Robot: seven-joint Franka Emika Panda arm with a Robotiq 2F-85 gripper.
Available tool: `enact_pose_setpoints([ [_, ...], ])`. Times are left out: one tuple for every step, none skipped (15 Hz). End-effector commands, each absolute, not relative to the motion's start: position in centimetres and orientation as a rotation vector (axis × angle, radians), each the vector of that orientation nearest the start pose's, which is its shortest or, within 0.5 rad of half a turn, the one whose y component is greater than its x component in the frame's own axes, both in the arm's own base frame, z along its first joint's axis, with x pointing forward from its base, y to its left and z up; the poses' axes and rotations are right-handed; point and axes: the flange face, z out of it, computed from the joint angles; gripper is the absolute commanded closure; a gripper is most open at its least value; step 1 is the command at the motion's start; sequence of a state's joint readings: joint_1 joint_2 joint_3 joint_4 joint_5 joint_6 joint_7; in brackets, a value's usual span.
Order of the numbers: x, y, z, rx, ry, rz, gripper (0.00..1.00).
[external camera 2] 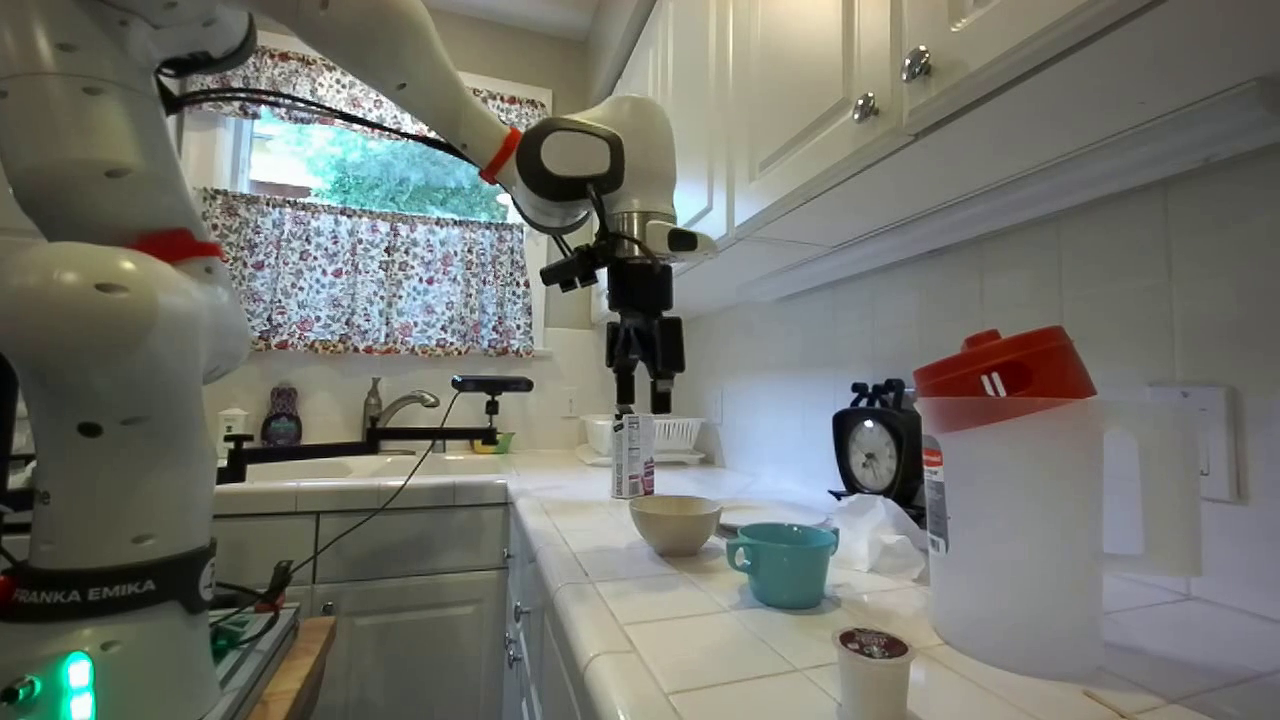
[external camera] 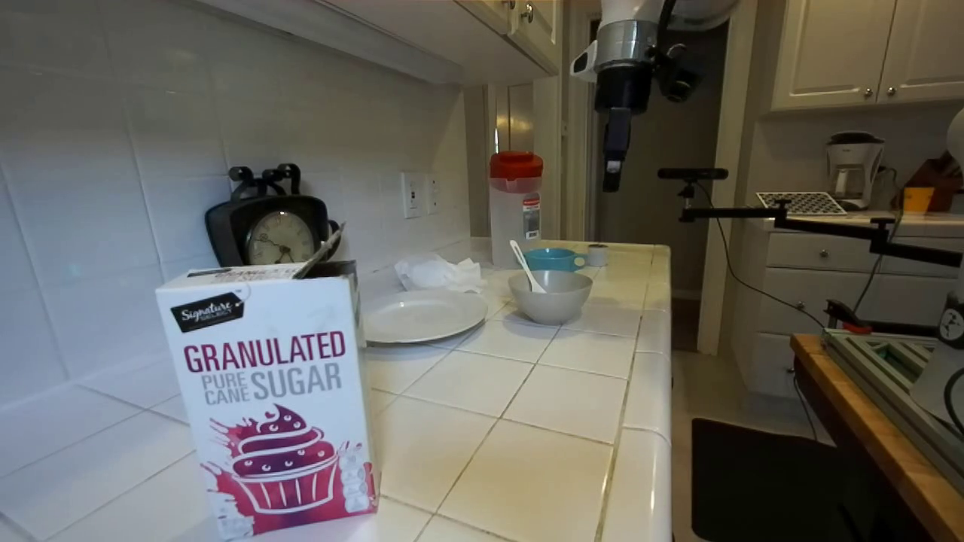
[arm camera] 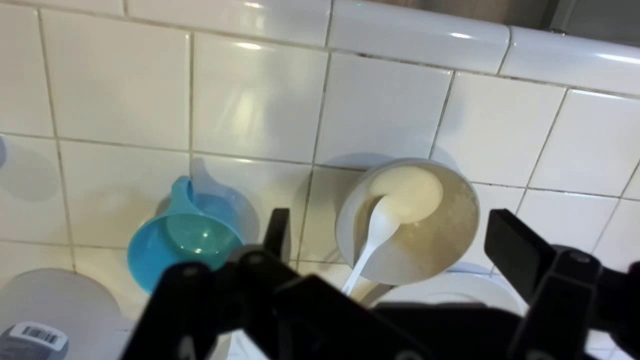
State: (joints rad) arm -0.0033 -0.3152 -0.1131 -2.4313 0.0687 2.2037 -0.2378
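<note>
My gripper (arm camera: 389, 222) is open and holds nothing, its black fingers wide apart. It points down and hangs high above the tiled counter in both exterior views (external camera: 612, 181) (external camera 2: 643, 398). In the wrist view a grey-beige bowl (arm camera: 440, 245) shows between the fingertips, well below them. A white spoon (arm camera: 381, 227) leans in the bowl, its handle over the rim; a pale patch of contents lies at the bowl's bottom. A blue-teal cup (arm camera: 165, 245) stands beside the bowl. A white plate (arm camera: 492, 295) is partly hidden by the gripper. Bowl (external camera: 550, 301) and cup (external camera 2: 790, 565) also show outside.
A sugar box (external camera: 271, 406) with its top open stands on the counter (external camera: 527, 452). A clear pitcher (external camera 2: 1020, 520) with a red lid, a pod (external camera 2: 873, 680), crumpled white paper (external camera: 437, 272) and a black dial clock (external camera: 279, 237) stand there too. Cabinets (external camera 2: 800, 110) hang above.
</note>
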Motion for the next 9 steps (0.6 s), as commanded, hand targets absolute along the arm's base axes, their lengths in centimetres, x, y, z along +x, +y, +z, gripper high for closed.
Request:
enact_pose_setpoints([
  [44.6,-7.0,42.8,-2.984,-0.216,-0.305,0.00],
  [44.9,-8.0,42.7,-2.996,-0.201,-0.328,0.00],
  [45.1,-8.8,42.6,-2.977,-0.219,-0.358,0.00],
  [45.2,-9.5,42.5,-2.964,-0.229,-0.395,0.00],
  [45.5,-10.2,42.5,-2.944,-0.257,-0.434,0.00],
  [45.8,-10.6,42.4,-2.933,-0.276,-0.467,0.00],
  [46.2,-10.8,42.3,-2.913,-0.308,-0.501,0.00],
  [46.5,-11.0,42.1,-2.895,-0.331,-0.531,0.00],
  [46.9,-11.0,42.0,-2.869,-0.353,-0.558,0.00],
])
